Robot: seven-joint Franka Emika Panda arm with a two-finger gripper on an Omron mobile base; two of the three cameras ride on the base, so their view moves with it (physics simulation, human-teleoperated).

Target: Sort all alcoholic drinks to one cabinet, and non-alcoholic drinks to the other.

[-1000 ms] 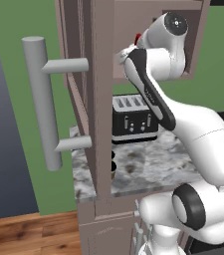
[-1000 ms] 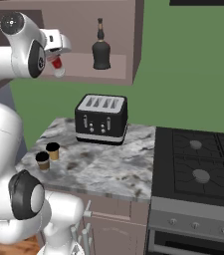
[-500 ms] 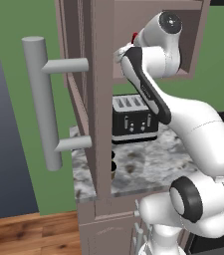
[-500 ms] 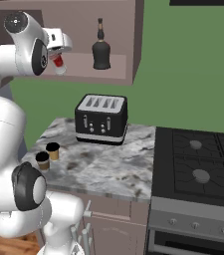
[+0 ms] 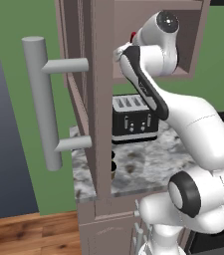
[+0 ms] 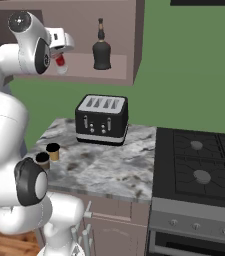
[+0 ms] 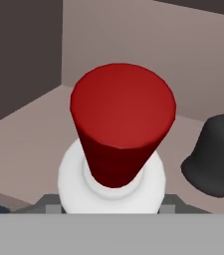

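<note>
Left base view, far left: thick grey cylindrical bar handle on the swung-out mauve-brown wooden cabinet door, edge-on at centre frame. Right of that, white two-finger gripper up inside the open mauve-brown wall cabinet, a dab of red showing just above it. Below centre, black four-slot toaster on the grey marbled counter.

Right base view, upper left: gripper reaching into the cabinet at shelf height, red of the slim white bottle with red label and cap just under the hand. Right of it, apart, squat black bell-shaped bottle with thin brown neck upright on the shelf, open shelf between the two. Lower left, two small tan-orange cups with black tops side by side near the counter's left edge; toaster at centre; dark stovetop at right.

Hand view: red cap of the slim bottle centred, looked down upon, white shoulder beneath it at the bottom edge between the fingertips. Jaws partly apart; actual grip on the bottle not clear enough to tell. Black bell bottle at right edge, bare shelf floor between. Cabinet side wall dark at upper left, back wall across the top.
</note>
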